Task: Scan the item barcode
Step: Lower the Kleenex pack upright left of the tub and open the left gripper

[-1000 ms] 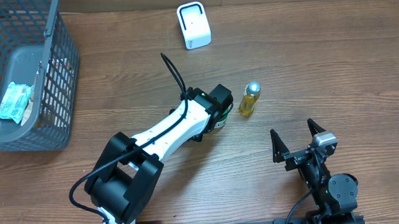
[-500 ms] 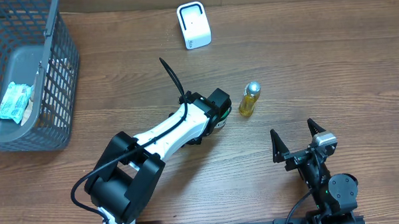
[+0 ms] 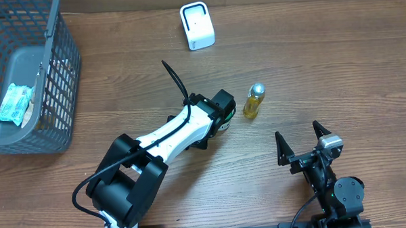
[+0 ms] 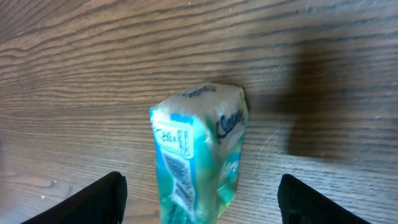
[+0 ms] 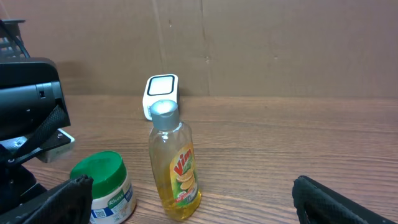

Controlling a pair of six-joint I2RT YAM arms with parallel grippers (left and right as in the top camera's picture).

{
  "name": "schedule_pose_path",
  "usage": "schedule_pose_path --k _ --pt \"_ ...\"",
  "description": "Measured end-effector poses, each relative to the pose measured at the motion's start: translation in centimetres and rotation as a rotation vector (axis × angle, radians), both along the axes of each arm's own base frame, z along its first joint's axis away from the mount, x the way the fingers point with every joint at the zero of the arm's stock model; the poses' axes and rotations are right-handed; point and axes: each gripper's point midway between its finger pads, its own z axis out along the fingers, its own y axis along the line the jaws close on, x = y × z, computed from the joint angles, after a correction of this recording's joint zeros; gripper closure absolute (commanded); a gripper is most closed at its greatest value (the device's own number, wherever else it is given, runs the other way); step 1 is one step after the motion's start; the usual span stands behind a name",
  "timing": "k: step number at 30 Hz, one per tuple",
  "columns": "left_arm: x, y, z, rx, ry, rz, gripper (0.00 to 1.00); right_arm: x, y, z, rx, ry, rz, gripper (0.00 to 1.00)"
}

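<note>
Little has shifted overhead; only the left arm's cable has leaned slightly. The left pincer (image 4: 200, 184) stands wide, with the tissue pack (image 4: 205, 143) lying free between its fingers on the table (image 3: 323, 55). I judge a retreat comes next: back off and leave the pack on the table, the scanner (image 3: 197, 25) well beyond the pincer. The green-lidded tub crowds its right side; ahead the way is open. The right pincer (image 3: 297, 131) waits wide.

At upper left, a gray wire basket (image 3: 59, 78) holding a teal packet (image 3: 14, 103); top centre, a white scanner (image 3: 197, 25); mid-frame, a yellow bottle (image 3: 253, 102) just beside the left arm (image 3: 183, 125); lower right, the right gripper (image 3: 297, 131), fingers spread wide.
</note>
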Motion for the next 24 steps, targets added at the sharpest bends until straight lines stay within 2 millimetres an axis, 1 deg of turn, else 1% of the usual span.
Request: schedule_pose_path --k 1,3,4,14,20,23,24 --pt "0.1 0.0 0.0 -0.003 -0.002 0.002 0.3 0.0 0.0 0.0 0.0 0.0 0.0 0.0" --pt "0.1 0.0 -0.1 -0.015 0.004 0.008 0.46 0.0 0.0 0.0 0.0 0.0 0.0 0.0" --pt "0.1 0.1 -0.2 -0.024 0.011 0.017 0.49 0.0 0.0 0.0 0.0 0.0 0.0 0.0" --pt "0.2 1.3 -1.1 -0.144 0.097 0.141 0.49 0.0 0.0 0.0 0.0 0.0 0.001 0.0" --pt "0.1 1.2 -1.2 -0.163 0.109 0.15 0.5 0.0 0.0 0.0 0.0 0.0 0.0 0.0" --pt "0.0 1.1 -1.2 -0.168 0.113 0.151 0.4 0.0 0.0 0.0 0.0 0.0 0.0 0.0" --pt "0.0 1.1 -1.2 -0.171 0.114 0.151 0.39 0.0 0.0 0.0 0.0 0.0 0.0 0.0"
